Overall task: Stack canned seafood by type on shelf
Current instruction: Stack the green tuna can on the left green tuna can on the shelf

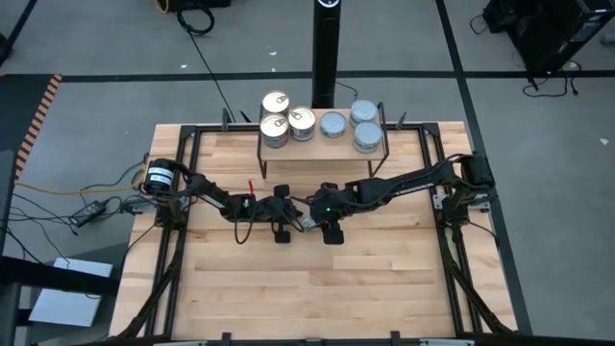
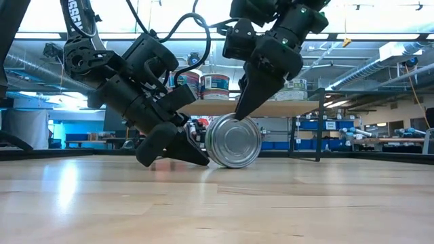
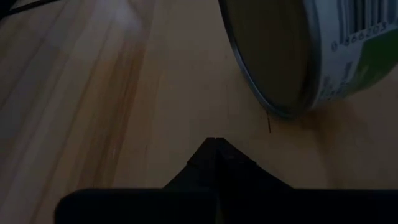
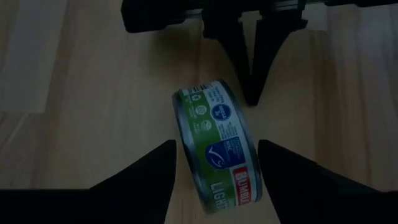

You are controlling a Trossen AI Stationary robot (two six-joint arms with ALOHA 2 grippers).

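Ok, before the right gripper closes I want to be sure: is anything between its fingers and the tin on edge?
Nothing visible. The tin stands on edge between the right gripper's open fingers. The left gripper, shut, points at it from the far side, close by but outside that gap.

One camera looks straight down on my whole table (image 1: 317, 279). Another sits at tabletop level, facing the room. My two wrist cameras sit close over the wood, and all four share the tin (image 2: 234, 141) standing on edge.
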